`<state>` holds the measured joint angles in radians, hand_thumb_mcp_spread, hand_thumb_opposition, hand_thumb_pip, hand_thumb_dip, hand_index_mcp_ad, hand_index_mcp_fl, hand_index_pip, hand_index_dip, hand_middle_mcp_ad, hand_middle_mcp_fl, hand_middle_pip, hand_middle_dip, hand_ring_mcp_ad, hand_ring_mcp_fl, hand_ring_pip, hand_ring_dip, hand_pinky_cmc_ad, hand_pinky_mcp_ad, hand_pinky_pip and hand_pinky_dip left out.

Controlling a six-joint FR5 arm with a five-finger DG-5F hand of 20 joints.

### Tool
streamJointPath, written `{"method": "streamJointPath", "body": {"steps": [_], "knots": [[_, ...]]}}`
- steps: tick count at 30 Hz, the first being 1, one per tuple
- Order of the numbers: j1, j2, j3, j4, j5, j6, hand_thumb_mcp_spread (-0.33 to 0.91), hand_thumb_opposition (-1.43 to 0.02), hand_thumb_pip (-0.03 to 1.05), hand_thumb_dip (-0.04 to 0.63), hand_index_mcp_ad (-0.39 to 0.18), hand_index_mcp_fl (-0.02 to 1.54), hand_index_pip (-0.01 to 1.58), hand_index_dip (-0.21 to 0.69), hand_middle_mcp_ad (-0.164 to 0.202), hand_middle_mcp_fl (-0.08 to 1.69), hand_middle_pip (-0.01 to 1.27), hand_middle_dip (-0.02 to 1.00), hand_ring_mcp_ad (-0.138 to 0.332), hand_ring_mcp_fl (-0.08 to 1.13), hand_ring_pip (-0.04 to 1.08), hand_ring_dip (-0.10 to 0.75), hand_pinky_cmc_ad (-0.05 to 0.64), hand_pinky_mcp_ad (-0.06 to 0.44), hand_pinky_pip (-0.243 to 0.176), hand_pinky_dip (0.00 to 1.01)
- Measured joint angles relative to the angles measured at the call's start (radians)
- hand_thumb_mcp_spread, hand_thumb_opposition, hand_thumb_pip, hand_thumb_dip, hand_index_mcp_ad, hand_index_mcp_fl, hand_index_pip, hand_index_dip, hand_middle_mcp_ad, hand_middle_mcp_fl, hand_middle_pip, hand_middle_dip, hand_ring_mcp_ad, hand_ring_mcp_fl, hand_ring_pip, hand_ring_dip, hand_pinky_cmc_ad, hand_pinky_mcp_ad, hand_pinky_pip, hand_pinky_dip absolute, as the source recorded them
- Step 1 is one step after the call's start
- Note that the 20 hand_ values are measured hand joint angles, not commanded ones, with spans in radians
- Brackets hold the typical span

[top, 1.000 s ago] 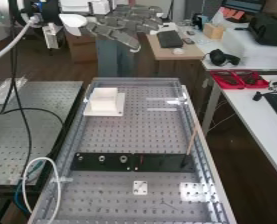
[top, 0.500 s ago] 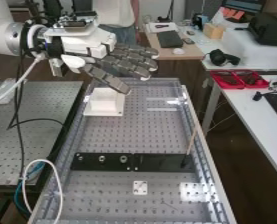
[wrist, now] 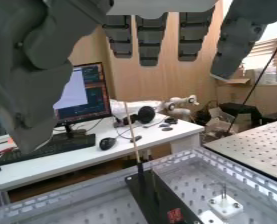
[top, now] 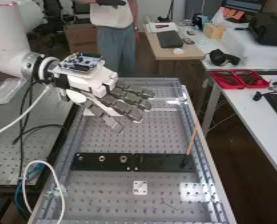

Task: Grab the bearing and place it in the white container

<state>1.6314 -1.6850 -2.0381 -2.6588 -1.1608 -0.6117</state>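
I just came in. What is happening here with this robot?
A white robot arm has its open hand above the perforated bench top, holding nothing. Small round metal parts, probably the bearings, sit on the black strip. It seems the grasp is not yet made.

This place is looking like a robotics lab: a white robot arm [top: 7, 42] is carrying an exposed circuit board [top: 81, 62] and hanging beside a bench [top: 152, 137] whose top is showing rows of holes, while a second perforated table [top: 12, 157] is standing alongside and black cables [top: 22, 132] are trailing down. A white desk [top: 245, 120] is adding an office-like corner, as it is holding a monitor [wrist: 101, 95], a keyboard [wrist: 63, 146], a mouse [wrist: 107, 143], headphones [wrist: 146, 114] and red trays [top: 227, 87], and a smaller white robot arm [wrist: 180, 102] is appearing near it in the wrist view.
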Motion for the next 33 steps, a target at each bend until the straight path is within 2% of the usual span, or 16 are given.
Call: {"method": "streamJointPath", "body": {"steps": [6, 14, 20, 25, 33], "knots": [[-0.082, -0.026, -0.009, 0.022, -0.122, -0.013, 0.28, -0.76, 0.55, 0.108, -0.047, 0.06, 0.29, -0.045, 0.052, 0.01, 0.14, 0.16, 0.180, 0.00, 0.10, 0.063, 0.431, 0.328, -0.106, 0.31], [-0.207, -0.079, -0.011, 0.058, -0.329, -0.055, 0.31, -0.76, 0.56, 0.147, -0.080, 0.06, 0.69, -0.042, 0.051, 0.00, 0.14, 0.16, 0.178, 0.00, 0.10, 0.063, 0.429, 0.326, -0.106, 0.31], [-0.296, -0.155, 0.008, 0.089, -0.475, -0.092, 0.33, -0.77, 0.56, 0.147, -0.087, 0.09, 0.98, -0.042, 0.054, 0.01, 0.14, 0.15, 0.182, 0.00, 0.10, 0.063, 0.428, 0.330, -0.106, 0.31], [-0.363, -0.226, 0.054, 0.098, -0.602, -0.124, 0.35, -0.79, 0.56, 0.152, -0.101, 0.07, 1.11, -0.024, 0.052, 0.01, 0.14, 0.15, 0.182, 0.00, 0.09, 0.063, 0.428, 0.330, -0.106, 0.30], [-0.428, -0.291, 0.119, 0.101, -0.740, -0.141, 0.38, -0.81, 0.56, 0.175, -0.113, 0.06, 1.27, 0.033, 0.052, 0.01, 0.14, 0.15, 0.176, 0.00, 0.09, 0.061, 0.428, 0.330, -0.106, 0.25]]}}
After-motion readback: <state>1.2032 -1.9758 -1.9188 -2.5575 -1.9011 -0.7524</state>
